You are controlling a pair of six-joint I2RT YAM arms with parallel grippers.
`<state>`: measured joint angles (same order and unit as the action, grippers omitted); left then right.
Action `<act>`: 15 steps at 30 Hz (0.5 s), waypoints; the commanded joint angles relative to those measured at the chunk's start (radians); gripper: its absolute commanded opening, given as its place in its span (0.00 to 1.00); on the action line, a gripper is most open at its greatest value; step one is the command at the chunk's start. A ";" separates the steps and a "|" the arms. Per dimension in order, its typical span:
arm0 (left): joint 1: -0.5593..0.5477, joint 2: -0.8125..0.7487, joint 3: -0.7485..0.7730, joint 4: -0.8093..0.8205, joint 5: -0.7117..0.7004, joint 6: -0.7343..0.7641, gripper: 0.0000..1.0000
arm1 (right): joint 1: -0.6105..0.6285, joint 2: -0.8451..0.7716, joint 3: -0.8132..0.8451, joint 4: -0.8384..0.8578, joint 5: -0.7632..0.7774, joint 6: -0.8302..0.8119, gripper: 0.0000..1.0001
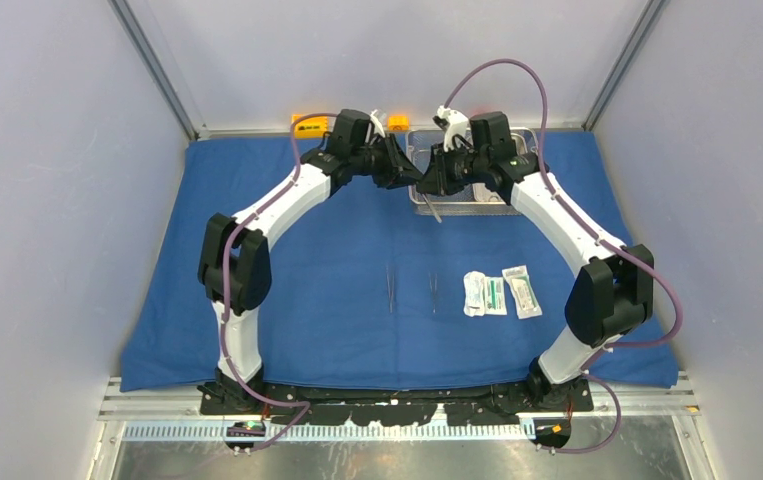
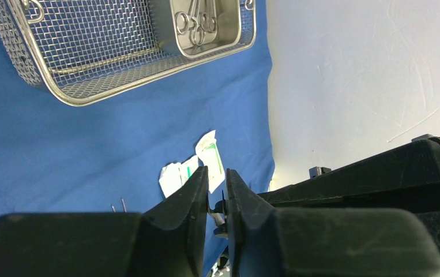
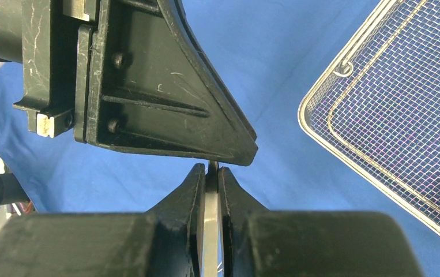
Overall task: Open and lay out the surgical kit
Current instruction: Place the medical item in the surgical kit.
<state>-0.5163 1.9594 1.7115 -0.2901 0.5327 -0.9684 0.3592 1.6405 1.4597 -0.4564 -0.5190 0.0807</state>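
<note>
I've got the mesh tray (image 2: 119, 75) on the far side of the cloth (image 1: 317, 330), pan (image 2: 217, 49) sitting inside it. Nearer me, two instruments (image 1: 390, 288) lie mid-cloth, packets (image 1: 497, 293) just to their right. Blocks (image 1: 310, 127) sit behind the cloth.

This is a robotics lab test cell. Plain pale grey panel walls (image 1: 47, 200) on bare aluminium corner posts (image 1: 157, 70) close in the large blue cloth wrap (image 1: 337, 330) on its left, far and right sides. At the cloth's near edge, two white-and-black jointed robot arms (image 1: 277, 205) are bolted to a grey metal rail (image 1: 157, 405).
</note>
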 commanded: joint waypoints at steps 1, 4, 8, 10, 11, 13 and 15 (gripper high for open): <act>-0.005 0.000 -0.005 0.058 0.034 -0.018 0.16 | 0.015 -0.030 0.000 0.034 0.011 -0.019 0.01; -0.005 -0.002 -0.010 0.061 0.033 -0.016 0.11 | 0.017 -0.028 0.000 0.032 0.018 -0.022 0.01; -0.005 -0.006 -0.009 0.050 0.028 0.000 0.03 | 0.017 -0.027 0.001 0.032 0.033 -0.024 0.01; -0.005 -0.007 -0.007 0.042 0.022 0.009 0.01 | 0.017 -0.028 -0.001 0.032 0.035 -0.022 0.01; -0.005 -0.008 -0.007 0.040 0.020 0.012 0.00 | 0.018 -0.028 -0.002 0.032 0.036 -0.023 0.01; -0.005 -0.010 -0.006 0.036 0.015 0.029 0.00 | 0.018 -0.030 -0.003 0.029 0.032 -0.025 0.01; -0.004 -0.013 -0.006 0.034 0.010 0.052 0.00 | 0.017 -0.032 -0.002 0.014 0.026 -0.034 0.05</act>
<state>-0.5171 1.9594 1.7065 -0.2790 0.5426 -0.9672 0.3714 1.6405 1.4544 -0.4572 -0.4946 0.0731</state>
